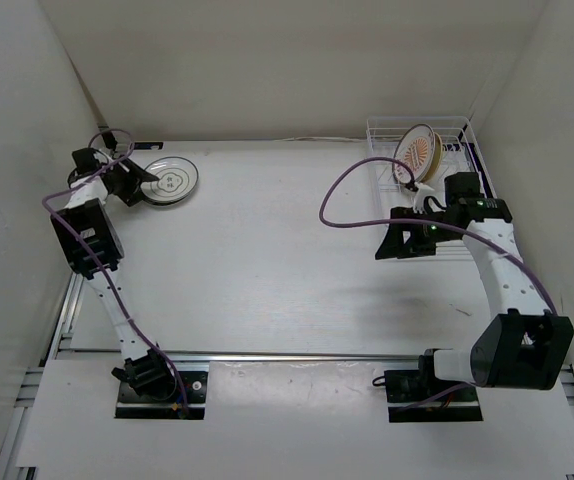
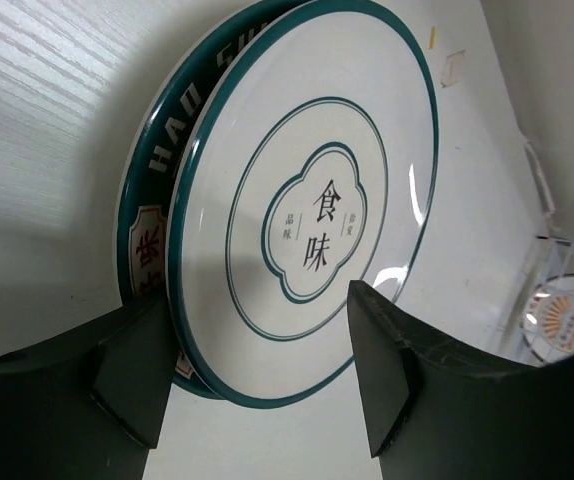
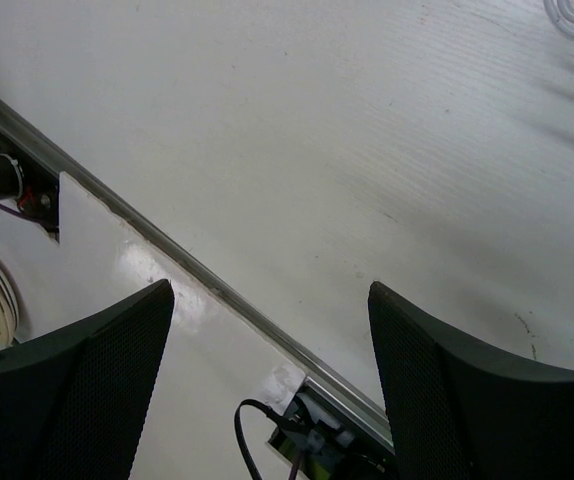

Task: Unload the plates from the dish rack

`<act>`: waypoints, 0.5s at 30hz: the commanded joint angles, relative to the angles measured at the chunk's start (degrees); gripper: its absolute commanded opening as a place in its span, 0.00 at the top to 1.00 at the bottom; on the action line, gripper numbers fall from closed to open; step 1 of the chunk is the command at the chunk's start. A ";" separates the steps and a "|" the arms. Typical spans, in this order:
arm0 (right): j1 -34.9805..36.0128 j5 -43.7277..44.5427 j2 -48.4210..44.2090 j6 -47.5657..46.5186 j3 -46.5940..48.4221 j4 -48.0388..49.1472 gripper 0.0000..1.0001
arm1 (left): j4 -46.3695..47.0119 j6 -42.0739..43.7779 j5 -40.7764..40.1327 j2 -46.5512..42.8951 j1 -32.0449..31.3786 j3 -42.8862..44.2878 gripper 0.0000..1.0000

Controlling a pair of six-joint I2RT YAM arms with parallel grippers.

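Watching the top view first, I have the left pincer (image 1: 147,181) at the upper left of the frame, up against two plates (image 1: 175,181) stacked flat on the counter (image 1: 287,260). One sunburst plate (image 1: 419,150) stands on edge in the dish rack (image 1: 462,130) at the upper right, and the right pincer (image 1: 392,245) sits just below the rack, apart from it. My worry there is the purple cable (image 1: 342,190) looping beside the rack: a reach in could hook it on the wires or knock the leaning plate over. On the left wrist view the fingers are spread, one on either side of the ringed plate (image 2: 312,230) at its lower rim. Backing out crooked could catch that rim and drag it off the dark-rimmed plate (image 2: 152,170) underneath. On the right wrist view the fingers stand spread with nothing between them, aimed at bare counter by the rail (image 3: 197,270). I judge a hurried pinch on the standing plate's thin rim could slip.
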 commanded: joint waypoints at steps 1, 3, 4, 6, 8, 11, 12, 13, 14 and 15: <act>-0.47 -2.20 -1.63 0.08 -0.38 1.80 0.18 | -2.86 5.11 -6.12 -6.27 -1.53 2.32 0.24; -0.47 -2.20 -2.16 0.08 -0.91 1.80 0.18 | -3.74 5.73 -8.05 -6.27 -2.06 2.85 0.24; -0.47 -2.72 -2.16 0.60 -0.91 1.80 0.18 | -4.53 6.52 -10.24 -6.27 -2.59 2.85 0.24; -0.47 -2.73 -2.16 0.60 -0.91 2.33 0.18 | -5.06 7.84 -11.75 -6.80 -2.59 2.85 0.24; -1.09 -2.73 -2.16 0.60 -0.91 2.33 0.18 | -5.68 8.46 -14.56 -7.32 -3.12 3.47 0.24; -2.31 -3.34 -2.16 0.60 -0.91 2.33 0.18 | -6.81 9.68 -16.93 -7.85 -3.65 4.08 0.24; -2.32 -3.34 -2.16 0.60 -1.43 2.33 0.18 | -6.82 10.21 -17.46 -7.85 -3.65 4.08 0.24; -2.32 -3.34 -2.16 0.60 -1.44 2.33 0.18 | -7.34 10.74 -18.69 -8.46 -4.17 4.08 0.24; -2.32 -3.34 -2.16 0.60 -1.44 2.33 0.18 | -7.35 10.74 -19.48 -8.47 -4.17 4.60 0.24; -2.32 -3.34 -2.16 1.13 -1.44 2.33 0.18 | -7.35 10.74 -20.01 -8.47 -4.17 4.61 0.23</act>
